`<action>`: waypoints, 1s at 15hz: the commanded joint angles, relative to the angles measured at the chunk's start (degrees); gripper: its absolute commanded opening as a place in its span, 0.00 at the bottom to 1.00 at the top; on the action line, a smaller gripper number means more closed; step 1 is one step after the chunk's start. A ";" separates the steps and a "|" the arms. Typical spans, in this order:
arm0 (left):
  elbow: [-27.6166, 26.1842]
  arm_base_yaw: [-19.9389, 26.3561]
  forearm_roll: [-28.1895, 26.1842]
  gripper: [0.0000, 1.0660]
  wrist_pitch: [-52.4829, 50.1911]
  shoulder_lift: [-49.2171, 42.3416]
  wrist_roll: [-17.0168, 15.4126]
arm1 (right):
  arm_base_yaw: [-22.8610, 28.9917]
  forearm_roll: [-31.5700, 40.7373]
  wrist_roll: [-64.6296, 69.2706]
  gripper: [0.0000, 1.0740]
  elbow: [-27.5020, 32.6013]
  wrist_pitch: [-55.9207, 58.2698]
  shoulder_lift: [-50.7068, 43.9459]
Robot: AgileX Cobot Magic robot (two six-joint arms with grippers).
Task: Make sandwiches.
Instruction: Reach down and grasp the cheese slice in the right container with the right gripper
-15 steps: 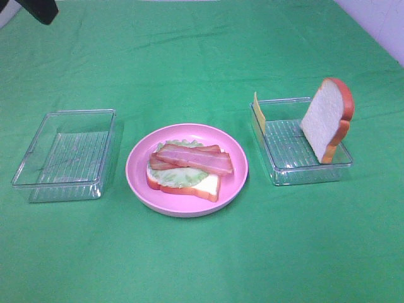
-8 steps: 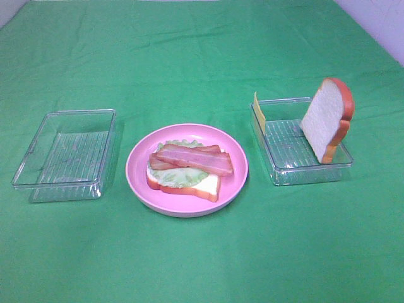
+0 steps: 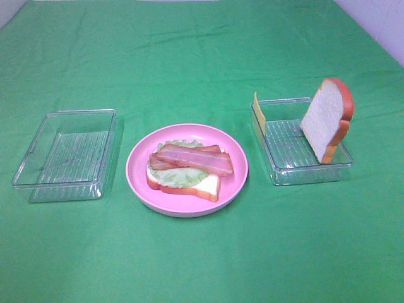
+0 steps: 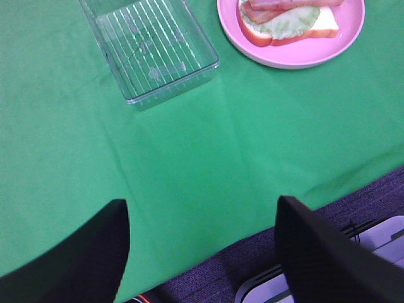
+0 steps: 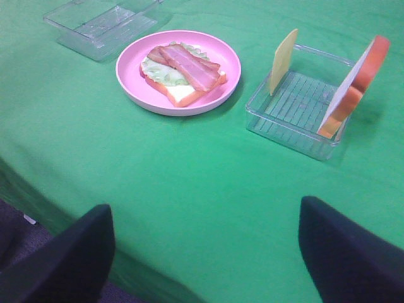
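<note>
On the pink plate lies a bread slice with a green lettuce leaf and two bacon strips stacked on it. In the right clear tray a second bread slice leans upright at the right end, and a thin yellow cheese slice stands against the left end. Neither gripper shows in the exterior high view. The left gripper is open and empty over the table's near edge, back from the plate. Likewise open and empty, the right gripper hangs near the front edge, short of the tray.
An empty clear ribbed tray sits left of the plate. Green cloth covers the table. Its front edge and the floor below show in both wrist views. A pale wall shows at the far right corner.
A dark part of the left arm at the top-left corner of the exterior high view a second ago has gone out of frame. The food and trays have not moved.
</note>
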 commanded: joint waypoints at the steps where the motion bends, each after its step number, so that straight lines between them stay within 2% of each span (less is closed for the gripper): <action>1: 4.07 -0.29 0.17 0.60 0.11 -4.70 0.17 | -0.11 -0.11 -0.29 0.71 0.34 -0.63 -0.74; 2: 8.19 -0.29 0.46 0.60 -0.46 -10.37 0.46 | -0.11 -0.11 -0.29 0.71 0.34 -0.63 -0.74; 6: 17.76 -0.29 0.40 0.60 -2.92 -26.47 0.29 | -0.11 -0.17 0.40 0.71 -0.06 -1.38 -0.57; 7: 17.93 -0.29 0.40 0.60 -3.09 -27.85 0.17 | -0.11 -0.34 1.43 0.70 -0.34 -1.95 -0.29; 8: 17.82 -0.29 0.52 0.60 -4.01 -33.58 0.17 | -0.11 -1.20 4.93 0.69 -1.09 -5.39 1.55; 9: 17.82 -0.29 0.52 0.60 -4.01 -33.58 0.17 | -0.11 -1.20 4.93 0.69 -1.09 -5.39 1.55; 11: 18.05 -0.29 0.92 0.60 -4.87 -35.18 0.17 | -0.11 -5.16 14.21 0.66 -1.15 -15.47 10.60; 12: 19.48 -0.29 0.92 0.60 -8.48 -35.18 0.17 | -0.11 -8.65 20.45 0.62 -1.15 -20.86 21.31; 15: 20.34 -0.29 0.86 0.60 -9.74 -35.18 0.29 | -0.11 -9.17 25.04 0.57 -3.72 -28.13 39.94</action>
